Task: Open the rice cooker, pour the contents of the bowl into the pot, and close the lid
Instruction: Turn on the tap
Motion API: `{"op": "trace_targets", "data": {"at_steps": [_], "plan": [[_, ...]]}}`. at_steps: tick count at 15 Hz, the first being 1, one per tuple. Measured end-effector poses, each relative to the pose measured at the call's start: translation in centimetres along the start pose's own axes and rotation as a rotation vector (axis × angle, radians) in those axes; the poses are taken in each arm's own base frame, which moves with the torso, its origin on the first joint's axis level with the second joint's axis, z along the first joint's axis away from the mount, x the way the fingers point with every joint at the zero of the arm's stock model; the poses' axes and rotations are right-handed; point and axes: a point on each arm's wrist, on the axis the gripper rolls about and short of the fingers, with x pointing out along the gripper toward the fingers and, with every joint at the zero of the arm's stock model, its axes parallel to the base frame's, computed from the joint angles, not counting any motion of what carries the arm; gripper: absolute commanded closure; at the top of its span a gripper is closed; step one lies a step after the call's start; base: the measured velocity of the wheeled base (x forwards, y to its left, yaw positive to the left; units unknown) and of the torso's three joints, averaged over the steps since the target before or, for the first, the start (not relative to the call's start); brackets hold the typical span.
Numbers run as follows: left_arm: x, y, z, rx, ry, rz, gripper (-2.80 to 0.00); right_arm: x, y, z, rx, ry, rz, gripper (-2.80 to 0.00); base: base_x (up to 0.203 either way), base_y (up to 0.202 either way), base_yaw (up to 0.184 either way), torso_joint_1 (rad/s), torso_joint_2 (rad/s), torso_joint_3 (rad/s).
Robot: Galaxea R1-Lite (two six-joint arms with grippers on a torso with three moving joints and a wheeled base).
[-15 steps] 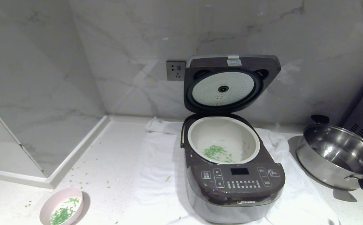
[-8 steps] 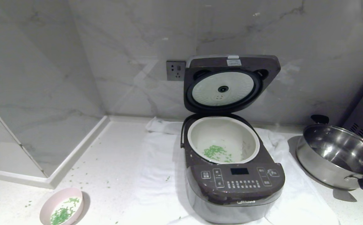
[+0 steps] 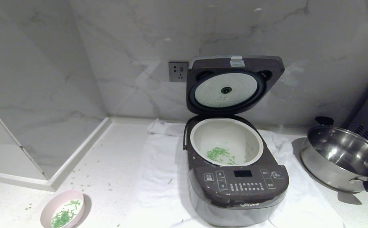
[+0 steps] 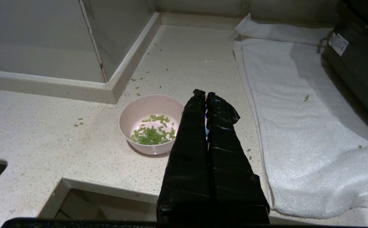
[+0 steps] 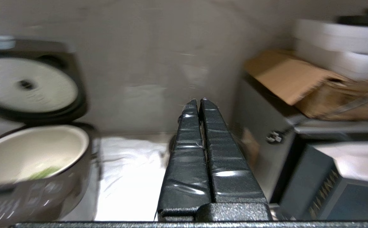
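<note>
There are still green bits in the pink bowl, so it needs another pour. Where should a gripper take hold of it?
Pinch the bowl at its thin rim, one finger inside and one outside. It sits upright on the counter with low, sloping walls, so coming from above probably suits best. The side nearest the left gripper is free; the gripper is shut and must open first.

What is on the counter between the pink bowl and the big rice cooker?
In the head view, between the bowl and the rice cooker lie bare speckled counter with stray green bits, then the white towel under the cooker.
</note>
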Motion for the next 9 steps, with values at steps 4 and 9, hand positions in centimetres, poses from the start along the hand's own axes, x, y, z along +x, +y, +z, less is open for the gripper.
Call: {"op": "trace_targets", "data": {"at_steps": [4,9], "plan": [[0.0,0.0,0.0,0.0,0.0,0.0,0.0,-1.4,0.2,-2.7,-0.052,0.025,-0.001,0.0,0.0,0.0,0.0,0.0,0.0,0.0],[0.0,0.0,0.0,0.0,0.0,0.002,0.0,-1.5,1.6,-10.4,0.015,0.17,0.127,0.0,0.0,0.0,0.0,0.0,0.0,0.0]]}}
